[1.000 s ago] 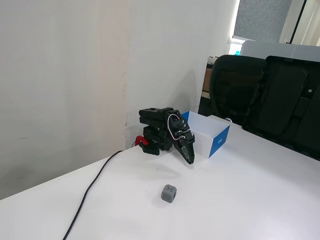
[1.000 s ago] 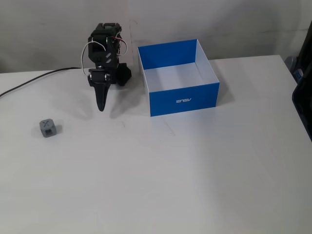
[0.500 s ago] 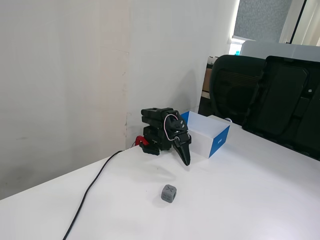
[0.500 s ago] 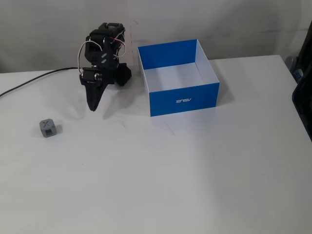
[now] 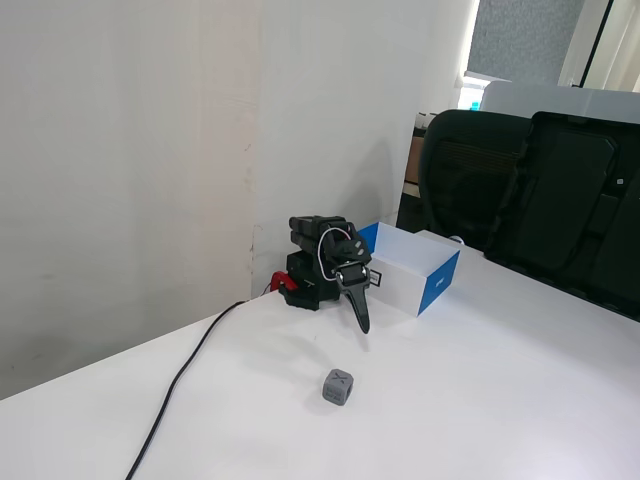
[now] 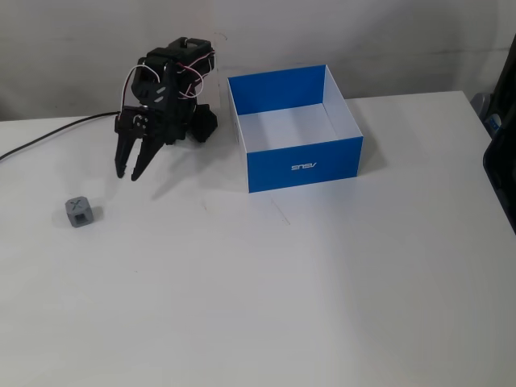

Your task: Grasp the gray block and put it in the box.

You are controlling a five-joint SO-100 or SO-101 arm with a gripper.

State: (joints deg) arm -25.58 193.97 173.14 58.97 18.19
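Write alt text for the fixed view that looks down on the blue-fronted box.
A small black robot arm sits folded at the back of a white table, its hand pointing down above the surface, fingers slightly parted and empty. A gray block lies on the table to the lower left of the hand, apart from it. To the right stands an open, empty box with blue front and white floor.

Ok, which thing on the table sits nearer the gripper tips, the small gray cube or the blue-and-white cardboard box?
The small gray cube: it lies just beyond the gripper tips, while the blue-and-white cardboard box stands farther off on the arm's other side.

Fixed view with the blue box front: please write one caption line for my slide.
Folded arm's open gripper hangs above the table, gray block lying apart, empty box alongside.
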